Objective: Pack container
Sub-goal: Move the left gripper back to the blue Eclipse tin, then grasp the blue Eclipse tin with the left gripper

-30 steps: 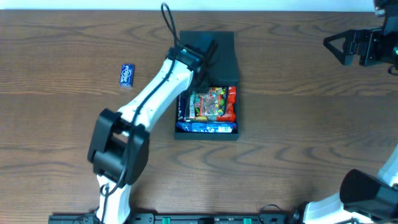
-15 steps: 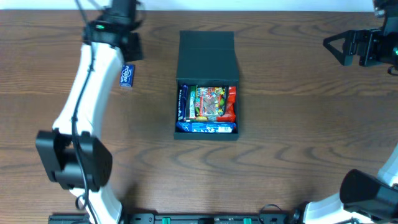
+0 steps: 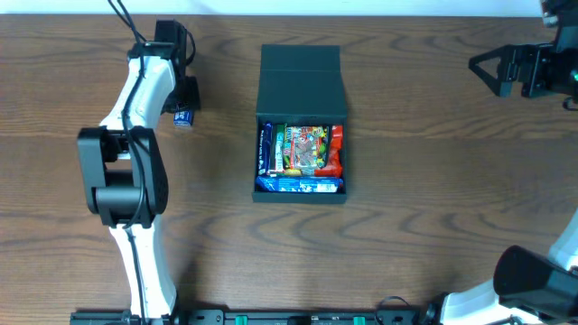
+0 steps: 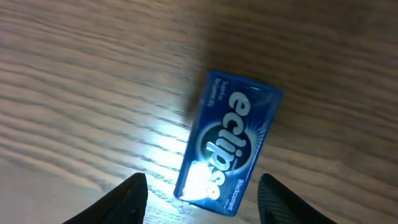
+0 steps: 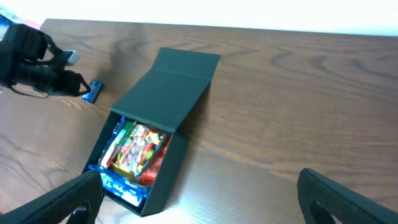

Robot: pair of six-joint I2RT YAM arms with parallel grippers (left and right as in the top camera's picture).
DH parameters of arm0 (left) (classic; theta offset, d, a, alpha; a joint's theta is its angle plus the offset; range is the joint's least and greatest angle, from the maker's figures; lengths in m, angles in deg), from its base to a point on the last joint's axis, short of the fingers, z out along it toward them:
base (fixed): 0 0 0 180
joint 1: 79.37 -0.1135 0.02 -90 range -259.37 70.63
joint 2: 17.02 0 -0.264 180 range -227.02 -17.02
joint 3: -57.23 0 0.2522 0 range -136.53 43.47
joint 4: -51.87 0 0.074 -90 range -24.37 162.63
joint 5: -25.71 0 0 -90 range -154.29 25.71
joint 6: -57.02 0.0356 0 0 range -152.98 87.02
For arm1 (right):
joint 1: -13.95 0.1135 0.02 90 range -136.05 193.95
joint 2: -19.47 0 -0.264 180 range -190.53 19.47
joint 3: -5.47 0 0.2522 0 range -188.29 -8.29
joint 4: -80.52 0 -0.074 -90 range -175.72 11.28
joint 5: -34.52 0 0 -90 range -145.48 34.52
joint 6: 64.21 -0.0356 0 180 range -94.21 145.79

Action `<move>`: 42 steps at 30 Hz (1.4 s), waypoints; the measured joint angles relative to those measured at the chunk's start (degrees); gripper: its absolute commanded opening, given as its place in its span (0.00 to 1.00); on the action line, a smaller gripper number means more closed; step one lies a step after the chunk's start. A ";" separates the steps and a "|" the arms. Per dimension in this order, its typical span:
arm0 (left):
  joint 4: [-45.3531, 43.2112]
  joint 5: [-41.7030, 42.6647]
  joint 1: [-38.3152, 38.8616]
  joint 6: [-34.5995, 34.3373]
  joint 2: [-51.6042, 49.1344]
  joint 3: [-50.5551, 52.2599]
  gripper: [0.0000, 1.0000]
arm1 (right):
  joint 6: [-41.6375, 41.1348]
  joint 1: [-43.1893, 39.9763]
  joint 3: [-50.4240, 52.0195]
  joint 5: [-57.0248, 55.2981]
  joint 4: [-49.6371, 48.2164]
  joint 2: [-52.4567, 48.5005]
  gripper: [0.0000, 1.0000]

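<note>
The container (image 3: 300, 81) sits near the middle of the table (image 3: 433, 181), open, with its flap lid laid flat toward 12 o'clock and the box part toward 6 o'clock. The box is packed with colourful snack packets (image 3: 302, 153): a blue one along the 9 o'clock wall, another blue one across the 6 o'clock wall, a red one on the 3 o'clock side, and green and patterned ones between them. At about 9 o'clock from the container, well apart from it, a small blue gum pack (image 4: 230, 143) printed "eclipse" lies flat on the wood. The left gripper (image 3: 185, 97) hangs right over this pack; in the left wrist view its two fingers (image 4: 130, 202) stand apart, one on each side of the pack's near end, and neither visibly touches it, so it holds nothing. At about 2 o'clock, near the table's far right edge, the right gripper (image 3: 479, 70) is spread wide and empty, its tips pointing toward 9 o'clock.
</note>
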State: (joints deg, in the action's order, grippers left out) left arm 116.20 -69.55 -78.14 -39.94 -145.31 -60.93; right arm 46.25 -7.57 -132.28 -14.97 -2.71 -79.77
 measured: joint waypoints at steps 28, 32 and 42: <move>-4.07 3.78 0.00 5.44 -4.37 0.00 0.53 | 0.00 0.00 0.00 0.00 0.33 0.00 0.99; -4.09 3.76 0.00 5.51 -4.37 0.00 0.50 | 0.00 0.00 0.00 0.00 0.33 0.00 0.99; -3.67 3.76 0.00 4.94 -4.37 0.00 0.44 | 0.00 0.00 0.00 0.00 0.33 0.00 0.99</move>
State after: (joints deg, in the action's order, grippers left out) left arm 112.53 -65.79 -78.14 -35.00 -149.68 -60.93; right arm 46.25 -7.57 -132.28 -14.97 -2.39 -79.77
